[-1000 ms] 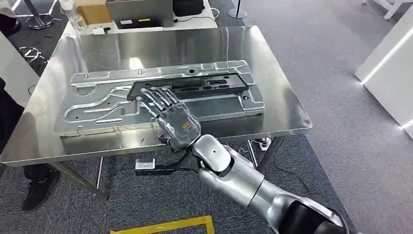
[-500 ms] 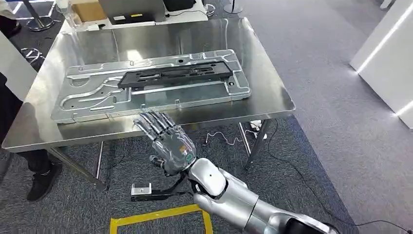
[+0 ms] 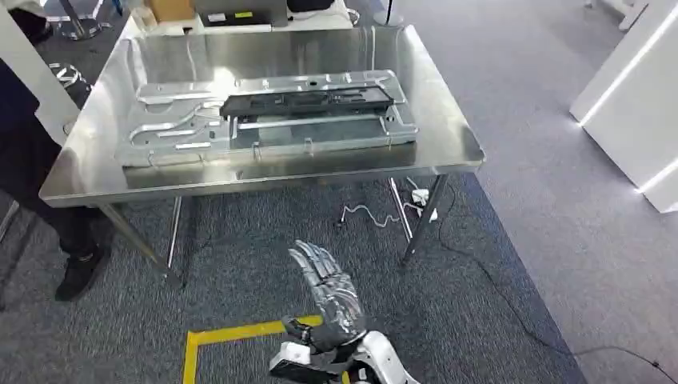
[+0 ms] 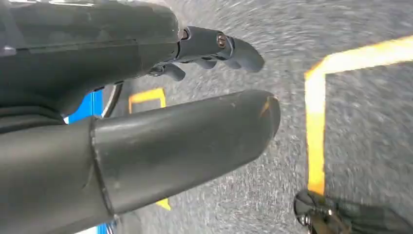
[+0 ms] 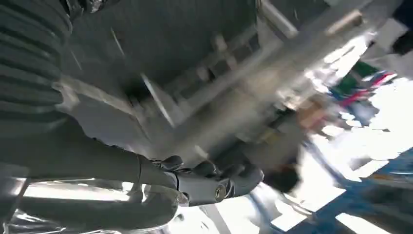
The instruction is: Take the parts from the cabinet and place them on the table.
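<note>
Right hand [image 3: 328,308]: fingers spread, palm flat, nothing held; seen low in the head view over the carpet [image 3: 512,240], well apart from the table [image 3: 448,148]. Left hand [image 4: 146,122]: hangs over the carpet beside yellow floor tape [image 4: 315,126]; thumb extended, fingers extended, nothing seen between them; it is open.

The black part [image 3: 308,102] lies flat on the large silver panel [image 3: 272,128], and the panel lies flat on the table, lengthwise across it and set back from the near edge. Both are judged to be delivered: placed flat, fully supported, nothing overhanging. An empty, spread right hand fits a release already made; with nothing left to carry, the arm is judged free for the next trip to the cabinet. The right wrist view is blurred; table structure, the hand's own fingers and coloured things beyond the table are made out there.

A person's dark sleeve and shoe [image 3: 76,276] are seen at the left edge of the table. A box [image 3: 172,8] and a monitor base stand beyond the far edge.

Change from 1.0 s ago: the right hand was then over the panel, fingers at the black part; 0.5 s ago it was at the near table edge; now it is drawn back and lowered toward the floor. The whole scene has shifted, so the camera has moved too. The black part appears unmoved on the panel.
</note>
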`<act>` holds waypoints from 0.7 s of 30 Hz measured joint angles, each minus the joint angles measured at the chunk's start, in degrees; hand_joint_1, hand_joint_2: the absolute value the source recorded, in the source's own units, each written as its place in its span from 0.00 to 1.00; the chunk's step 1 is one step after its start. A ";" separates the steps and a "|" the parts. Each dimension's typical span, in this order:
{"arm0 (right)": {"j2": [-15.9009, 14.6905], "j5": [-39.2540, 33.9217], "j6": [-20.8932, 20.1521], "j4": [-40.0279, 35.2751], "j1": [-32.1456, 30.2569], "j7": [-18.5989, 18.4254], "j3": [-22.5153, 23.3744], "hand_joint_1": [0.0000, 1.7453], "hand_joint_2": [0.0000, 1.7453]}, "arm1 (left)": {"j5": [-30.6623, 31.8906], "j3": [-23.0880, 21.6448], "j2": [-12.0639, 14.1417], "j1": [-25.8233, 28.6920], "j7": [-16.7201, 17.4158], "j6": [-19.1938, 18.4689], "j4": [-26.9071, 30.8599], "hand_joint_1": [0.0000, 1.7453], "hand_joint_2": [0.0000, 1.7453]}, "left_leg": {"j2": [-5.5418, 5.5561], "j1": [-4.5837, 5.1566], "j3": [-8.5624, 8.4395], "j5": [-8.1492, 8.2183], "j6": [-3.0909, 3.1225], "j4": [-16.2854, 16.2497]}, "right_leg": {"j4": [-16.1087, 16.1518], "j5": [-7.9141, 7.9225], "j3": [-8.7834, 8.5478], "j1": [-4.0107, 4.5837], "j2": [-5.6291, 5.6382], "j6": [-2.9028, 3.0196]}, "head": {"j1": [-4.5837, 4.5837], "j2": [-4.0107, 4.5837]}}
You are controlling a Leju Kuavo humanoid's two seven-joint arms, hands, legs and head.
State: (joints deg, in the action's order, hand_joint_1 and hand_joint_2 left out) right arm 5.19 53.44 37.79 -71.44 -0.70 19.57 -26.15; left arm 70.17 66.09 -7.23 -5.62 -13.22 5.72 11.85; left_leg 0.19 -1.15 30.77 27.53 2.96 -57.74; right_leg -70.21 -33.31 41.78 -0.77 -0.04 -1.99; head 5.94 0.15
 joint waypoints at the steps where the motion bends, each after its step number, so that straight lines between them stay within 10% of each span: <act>1: 1.31 -3.28 0.00 1.98 -2.57 5.88 5.70 0.00 1.00 | -0.55 0.59 -0.02 0.33 -0.11 0.46 0.00 0.00 0.00 | -0.02 0.13 1.04 -0.70 -0.02 -0.06 | -3.86 -1.58 0.55 0.00 0.03 -0.12 | 0.00 0.00; 3: 3.47 -5.68 0.00 7.34 -4.56 13.53 16.82 0.00 1.00 | -1.23 1.62 -0.20 0.58 -0.31 1.08 0.00 0.00 0.00 | -0.25 0.33 3.01 -1.86 -0.15 -0.51 | -5.99 0.75 -0.89 0.01 0.02 -0.08 | 0.00 0.00; 5: 5.03 -5.66 0.00 13.19 -4.72 18.43 29.02 0.00 1.00 | -1.47 2.30 -0.50 0.55 -0.59 1.49 0.00 0.00 0.00 | -0.38 0.60 4.71 -2.82 -0.24 -0.91 | 0.02 4.52 -6.76 0.11 0.03 0.65 | 0.00 0.00; 7: 5.47 -3.87 0.00 19.38 -3.48 17.13 40.26 0.00 1.00 | -2.14 3.06 -1.33 0.31 -0.70 1.94 0.00 0.00 0.00 | -0.37 0.98 5.39 -3.87 -0.58 -1.11 | 10.78 2.32 -15.52 0.98 -0.09 2.10 | 0.02 0.00; 8: 5.47 -2.66 0.00 22.47 -2.63 16.16 45.84 0.00 1.00 | -2.78 3.48 -1.33 0.34 -0.81 2.36 0.00 0.00 0.00 | -0.47 0.99 5.60 -4.40 -0.90 -1.08 | 14.31 1.29 -16.96 0.96 -0.36 2.28 | 0.02 0.02; 12: 5.52 0.51 0.00 36.17 -0.60 8.11 65.81 0.00 1.00 | -3.85 5.25 -1.42 0.54 -0.98 3.06 0.00 0.00 0.00 | -0.37 0.75 6.18 -5.49 -2.18 -0.74 | 15.17 3.90 -15.42 0.49 -1.05 2.68 | 0.09 0.00; 15: 5.08 1.36 -0.78 44.74 0.85 -0.61 74.75 0.00 1.00 | -4.44 6.23 -1.51 0.72 -0.87 3.72 0.00 0.00 0.00 | -0.36 0.48 8.58 5.78 -2.88 -10.16 | 15.12 6.08 -12.48 0.57 -0.66 3.70 | 0.07 0.00; 17: 5.08 1.12 -1.92 48.41 1.40 -5.38 78.33 0.00 1.00 | -4.75 6.60 -1.53 0.61 -0.88 3.96 0.00 0.00 0.00 | -0.37 0.46 9.10 7.77 -3.32 -16.96 | 14.55 7.31 -10.42 0.57 -0.81 3.53 | 0.04 0.00; 18: 5.08 1.12 -2.36 49.92 1.69 -6.37 79.95 0.00 0.00 | -4.75 6.87 -1.53 0.57 -0.88 4.07 0.00 0.00 0.00 | -0.38 0.41 8.27 5.83 -3.45 -18.05 | 14.16 7.91 -9.17 0.52 -0.89 3.42 | 0.04 0.02; 21: 5.08 -0.02 -5.91 53.13 2.82 -10.44 83.44 0.00 0.00 | -4.77 7.35 -1.53 0.43 -0.90 4.35 0.00 0.00 0.00 | -0.38 0.36 -0.57 1.05 -3.23 -8.81 | 12.41 9.47 -5.84 0.36 -0.73 2.73 | 0.02 0.00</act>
State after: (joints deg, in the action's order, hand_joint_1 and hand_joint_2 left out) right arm 10.27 53.42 31.88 -18.31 2.12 9.13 57.29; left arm 65.40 73.44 -8.76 -5.19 -14.12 10.08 11.85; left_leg -0.19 -0.78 30.19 28.58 -0.26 -66.55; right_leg -57.81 -23.83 35.93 -0.41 -0.78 0.74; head 5.97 0.15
